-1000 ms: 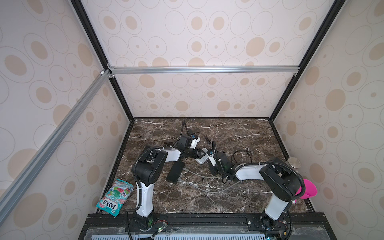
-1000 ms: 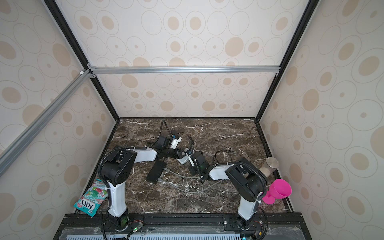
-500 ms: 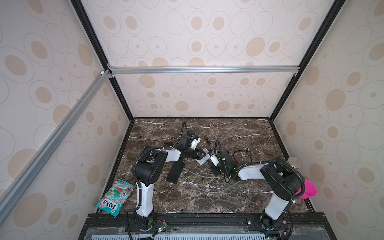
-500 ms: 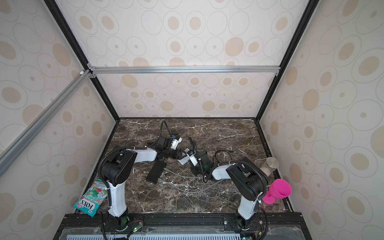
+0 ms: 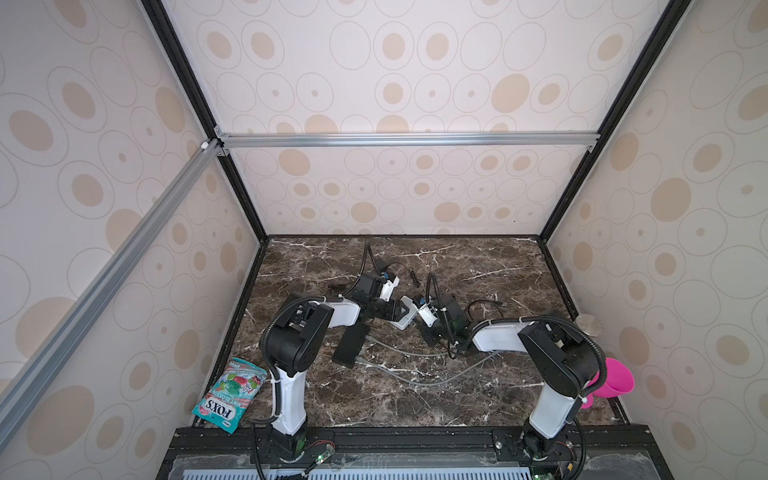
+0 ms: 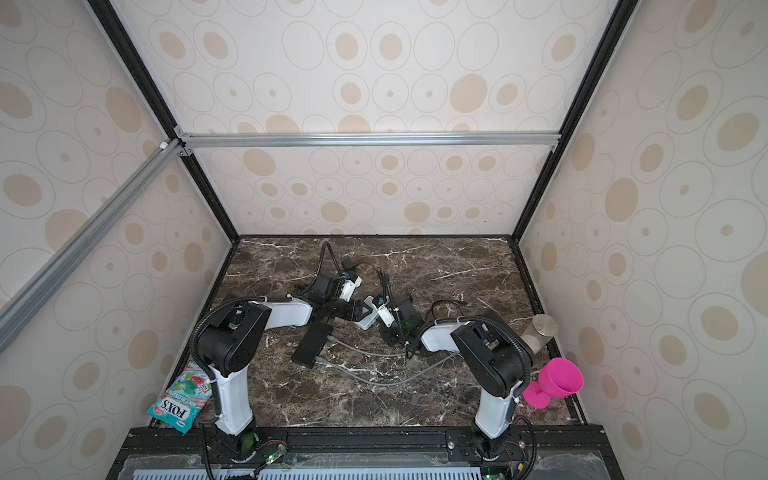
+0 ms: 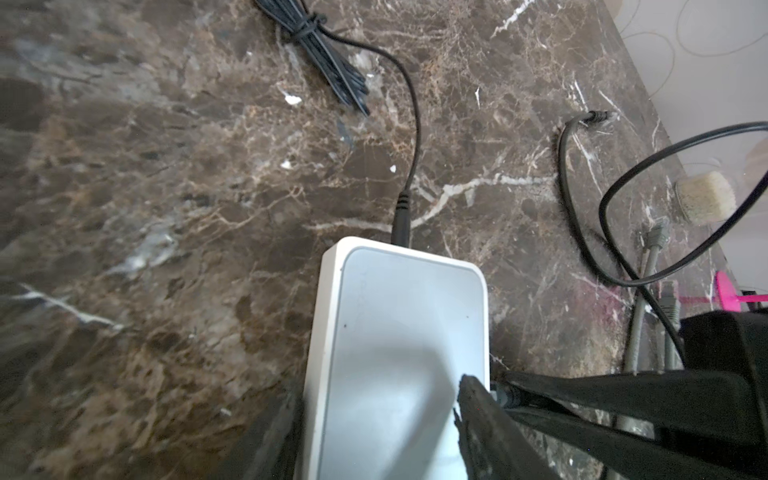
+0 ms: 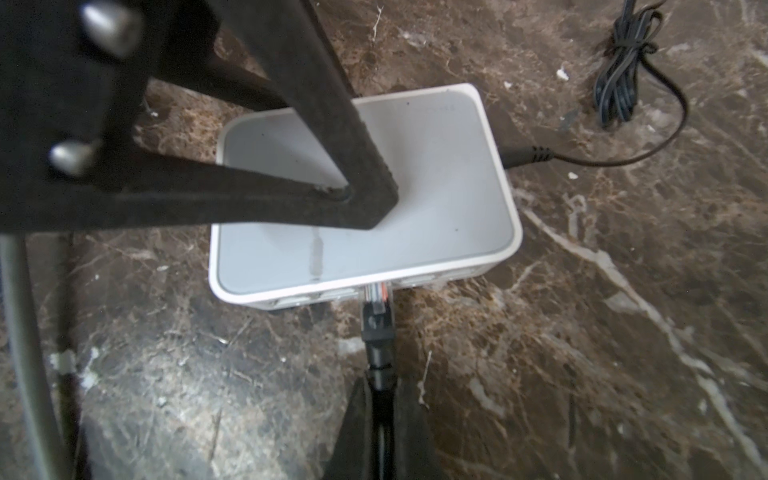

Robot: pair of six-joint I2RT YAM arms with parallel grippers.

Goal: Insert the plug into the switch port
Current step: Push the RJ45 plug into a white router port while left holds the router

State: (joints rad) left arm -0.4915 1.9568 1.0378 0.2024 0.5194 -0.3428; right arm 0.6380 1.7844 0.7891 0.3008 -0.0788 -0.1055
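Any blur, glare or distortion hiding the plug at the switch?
Left wrist view: marble smeared toward the edges, soft sheen on the switch. Right wrist view: plug fairly sharp against the switch, foreground soft. Both top views: even light, wide-angle splay, plug too small to see.

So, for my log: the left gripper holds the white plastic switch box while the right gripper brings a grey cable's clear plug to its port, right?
Wrong colour: in the right wrist view the cable in the right gripper is black. Its clear plug meets the white plastic switch box, which the left gripper holds.
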